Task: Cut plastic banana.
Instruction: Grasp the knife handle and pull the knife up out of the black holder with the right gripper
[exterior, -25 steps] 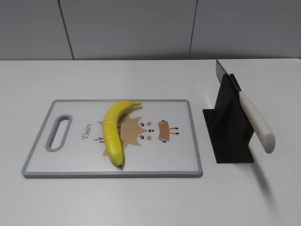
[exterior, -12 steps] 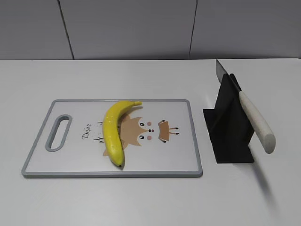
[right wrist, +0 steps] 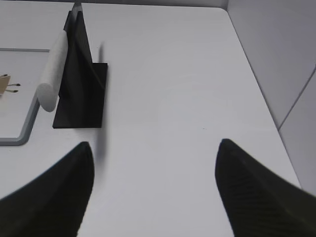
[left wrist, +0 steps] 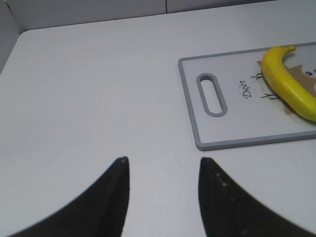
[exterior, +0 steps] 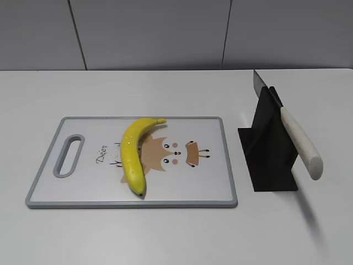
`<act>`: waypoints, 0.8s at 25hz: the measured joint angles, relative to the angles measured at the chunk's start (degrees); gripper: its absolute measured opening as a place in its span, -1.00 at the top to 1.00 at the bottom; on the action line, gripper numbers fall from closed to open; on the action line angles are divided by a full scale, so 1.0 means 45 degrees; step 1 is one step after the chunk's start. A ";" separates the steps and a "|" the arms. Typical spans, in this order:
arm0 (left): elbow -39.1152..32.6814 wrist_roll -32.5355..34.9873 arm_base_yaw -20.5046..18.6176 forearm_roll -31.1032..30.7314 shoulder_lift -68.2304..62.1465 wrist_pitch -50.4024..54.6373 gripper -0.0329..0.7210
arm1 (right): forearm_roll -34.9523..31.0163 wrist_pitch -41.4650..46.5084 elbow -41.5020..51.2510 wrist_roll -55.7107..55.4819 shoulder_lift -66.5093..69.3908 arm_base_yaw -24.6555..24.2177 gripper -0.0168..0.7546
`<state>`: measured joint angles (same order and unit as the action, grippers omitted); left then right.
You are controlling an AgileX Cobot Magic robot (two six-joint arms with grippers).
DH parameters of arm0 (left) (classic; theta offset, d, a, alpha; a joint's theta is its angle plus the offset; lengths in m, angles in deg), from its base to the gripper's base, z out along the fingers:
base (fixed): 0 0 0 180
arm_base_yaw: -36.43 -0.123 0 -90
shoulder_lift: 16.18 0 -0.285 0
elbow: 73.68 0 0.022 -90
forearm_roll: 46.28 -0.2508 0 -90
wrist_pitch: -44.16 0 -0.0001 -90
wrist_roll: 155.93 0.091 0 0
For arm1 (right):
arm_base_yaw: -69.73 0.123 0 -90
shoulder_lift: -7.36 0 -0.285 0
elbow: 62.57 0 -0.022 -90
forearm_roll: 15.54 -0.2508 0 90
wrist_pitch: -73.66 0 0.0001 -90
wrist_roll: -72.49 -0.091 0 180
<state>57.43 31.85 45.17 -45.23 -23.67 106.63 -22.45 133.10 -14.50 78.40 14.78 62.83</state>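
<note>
The curved, shiny yellow plastic banana lies on the grey-edged white cutting board with the deer picture, and its dark tip points at the front edge. The knife with the white handle leans in a black stand on the white worktop, just to the right of the board. The left hand is open over bare worktop near the board's handle hole, and the right hand is open wide near the stand; neither one holds anything.

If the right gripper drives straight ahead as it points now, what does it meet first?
Probably nothing: between the right gripper fingers lies bare table up to the far edge. The knife stand sits left of that line, though depth is unclear.
</note>
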 joint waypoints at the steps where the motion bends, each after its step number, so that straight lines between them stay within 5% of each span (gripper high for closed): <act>1: 0.0000 0.0000 0.0000 -0.0025 0.0000 0.0000 -0.28 | -0.0086 0.0000 0.0000 0.0000 0.0000 0.0000 -0.59; 8: 0.0000 0.0000 0.0000 -0.0078 0.0000 -0.0024 -0.30 | -0.0474 -0.0003 -0.0063 0.0008 0.0020 0.0000 -0.58; 20: 0.0000 0.0000 0.0000 -0.0089 0.0000 -0.0028 -0.73 | -0.0886 0.1082 -0.3087 0.0031 0.5012 0.0000 -0.58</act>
<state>57.43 31.85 45.17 -45.63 -23.67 106.50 -26.43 137.97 -28.39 78.54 37.34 62.83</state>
